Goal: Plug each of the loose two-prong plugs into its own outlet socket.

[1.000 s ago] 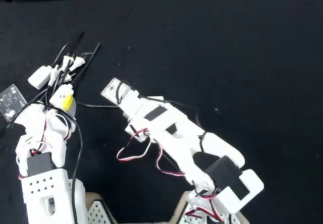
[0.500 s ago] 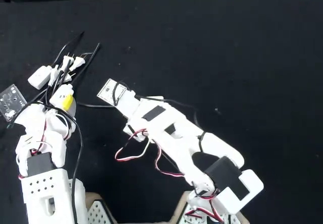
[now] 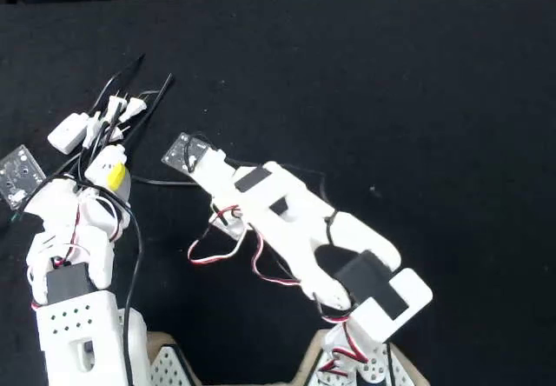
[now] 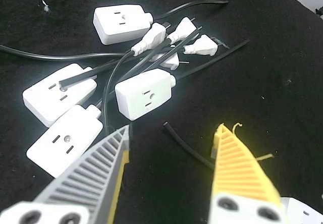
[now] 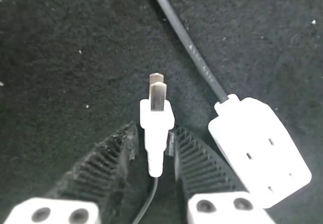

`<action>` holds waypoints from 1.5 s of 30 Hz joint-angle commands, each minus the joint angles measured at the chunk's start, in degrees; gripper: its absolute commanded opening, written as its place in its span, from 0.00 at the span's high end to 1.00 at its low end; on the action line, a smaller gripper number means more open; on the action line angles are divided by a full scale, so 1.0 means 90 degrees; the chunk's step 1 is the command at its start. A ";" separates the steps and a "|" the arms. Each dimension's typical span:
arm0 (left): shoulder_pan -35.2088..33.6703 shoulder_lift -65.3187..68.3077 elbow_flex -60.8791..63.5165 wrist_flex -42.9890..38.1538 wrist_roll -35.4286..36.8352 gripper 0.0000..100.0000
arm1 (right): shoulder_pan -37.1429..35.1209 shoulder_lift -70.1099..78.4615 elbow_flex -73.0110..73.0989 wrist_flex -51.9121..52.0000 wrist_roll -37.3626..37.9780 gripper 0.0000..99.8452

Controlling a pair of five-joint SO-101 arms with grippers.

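Observation:
My right gripper [image 5: 154, 133] is closing on a white two-prong plug [image 5: 156, 114], prongs pointing away from the wrist. A white outlet socket [image 5: 260, 152] on a dark cable lies beside it on the black mat. The right arm [image 3: 261, 199] stretches toward the cluster at the table's left. My left gripper [image 4: 169, 135] is open above several white sockets, the nearest being one socket [image 4: 144, 93], with another socket [image 4: 122, 23] farther off. A few loose white plugs [image 4: 184, 28] lie among black cables between them. From above, the left gripper [image 3: 109, 170] sits just short of that cluster [image 3: 104, 116].
Black cables [image 3: 143, 82] fan out from the cluster toward the back left. A loose black cable end [image 4: 184, 143] lies between the left fingers. Red and white wires [image 3: 221, 256] hang off the right arm. The mat's right half [image 3: 417, 125] is bare.
The right arm has shifted a little, its gripper closing on the plug. The left arm has stayed still.

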 commanded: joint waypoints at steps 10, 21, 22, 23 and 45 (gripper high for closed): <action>0.0083 -0.0098 -0.0444 -0.0049 0.0010 0.73 | -0.0156 -0.2711 0.1245 -0.0410 0.0088 0.99; 0.1187 -0.0098 -0.0689 0.0361 -0.0664 0.73 | -0.0147 -0.3912 0.4166 -0.5324 0.0049 0.99; 0.1333 -0.0098 -0.0669 0.0361 -0.0752 0.73 | -0.0147 -0.3853 0.4176 -0.5421 0.0049 0.99; 0.1499 -0.0098 -0.0669 0.0361 -0.0850 0.73 | -0.0147 -0.3785 0.4176 -0.5470 0.0039 0.99; 0.2496 -0.0098 -0.0249 0.0088 -0.1543 0.73 | -0.0410 -0.4107 0.4342 -0.5451 0.0039 0.99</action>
